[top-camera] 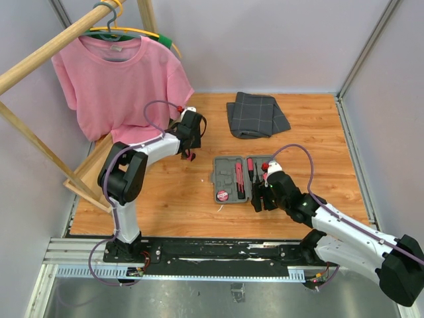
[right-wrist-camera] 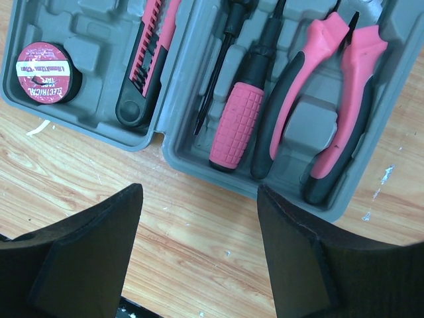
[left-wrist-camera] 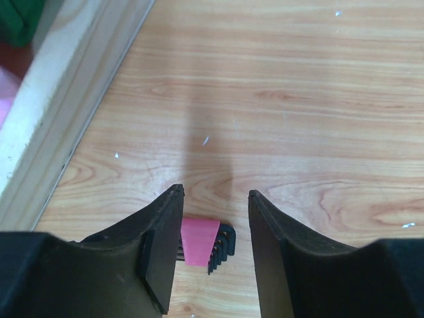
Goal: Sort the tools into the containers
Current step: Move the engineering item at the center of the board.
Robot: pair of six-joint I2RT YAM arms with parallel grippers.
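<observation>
- I observed the left gripper (left-wrist-camera: 215,195) at the far left of the wooden tabletop (top-camera: 311,132), just right of the base board of the pale wooden clothes rack (top-camera: 40,56).
- Its jaws stood apart and held nothing.
- A set of black hex keys in a pink holder (left-wrist-camera: 199,242) lay flat on the tabletop below the gap, partly hidden behind the left finger. I could not tell whether the finger touched it.
- I observed the right gripper (right-wrist-camera: 199,192) near the middle of the table, at the near edge of the open grey plastic tool case (right-wrist-camera: 173,142). Its jaws were spread wide and empty.
- The case's left half held a black roll of electrical tape with a pink label (right-wrist-camera: 45,74) and a pink and black utility knife (right-wrist-camera: 147,59).
- The right half held a thin black screwdriver (right-wrist-camera: 215,73), a screwdriver with a pink ribbed handle (right-wrist-camera: 237,122) and pink and black pliers (right-wrist-camera: 331,99), each seated in its own recess.
- A folded grey checked cloth (top-camera: 255,114) lay at the far side, apart from the case.
- A pink T-shirt (top-camera: 112,79) hung from the rack at the far left.
</observation>
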